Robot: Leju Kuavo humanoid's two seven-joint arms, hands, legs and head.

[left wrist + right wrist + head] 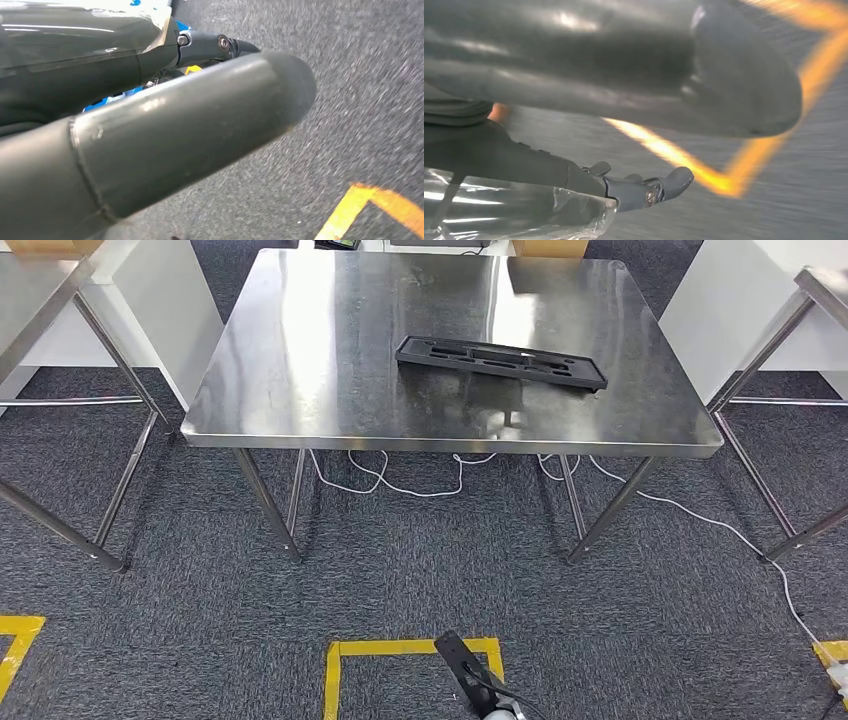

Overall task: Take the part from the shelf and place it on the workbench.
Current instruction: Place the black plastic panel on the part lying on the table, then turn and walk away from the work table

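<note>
A long flat black part (500,362) with several cut-outs lies on the steel workbench (300,390), right of its middle and slightly askew. No hand touches it. My left hand (190,115) hangs over grey carpet, its thick grey thumb apart from the straight dark fingers (215,45), with nothing between them. My right hand (649,100) also hangs low above the carpet and a yellow tape line. Its thumb and outstretched fingers (644,187) are spread and hold nothing.
Steel tables stand at the left (40,300) and right (820,285) of the workbench. A white cable (400,485) trails across the carpet under and beside it. A yellow tape square (410,648) marks the floor near me, with more tape at the lower left (15,635).
</note>
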